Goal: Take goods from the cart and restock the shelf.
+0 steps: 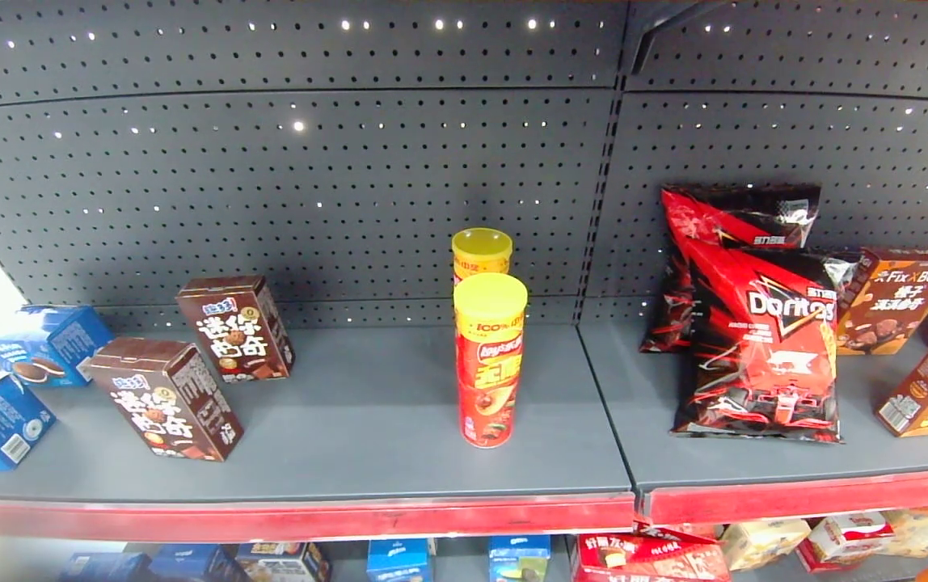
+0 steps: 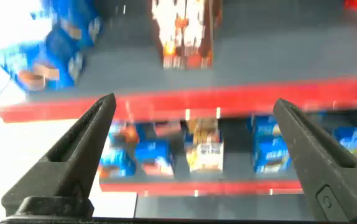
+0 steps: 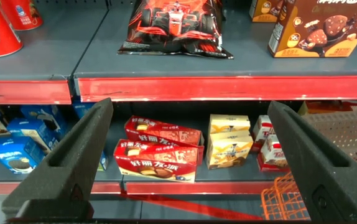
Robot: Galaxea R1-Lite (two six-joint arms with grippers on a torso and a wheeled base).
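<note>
The grey shelf with a red front edge carries two yellow-lidded red chip cans, two brown biscuit boxes, blue cookie boxes, red chip bags and brown boxes. My left gripper is open and holds nothing. It hangs in front of the shelf's red edge, below a brown box. My right gripper is also open with nothing in it. It faces the red edge under a red chip bag. An orange wire basket sits low beside it.
The lower shelf holds red boxes, cream boxes and blue boxes. A perforated grey back panel stands behind the goods. Bare shelf space lies between the brown boxes and the cans, and beside the cans toward the chip bags.
</note>
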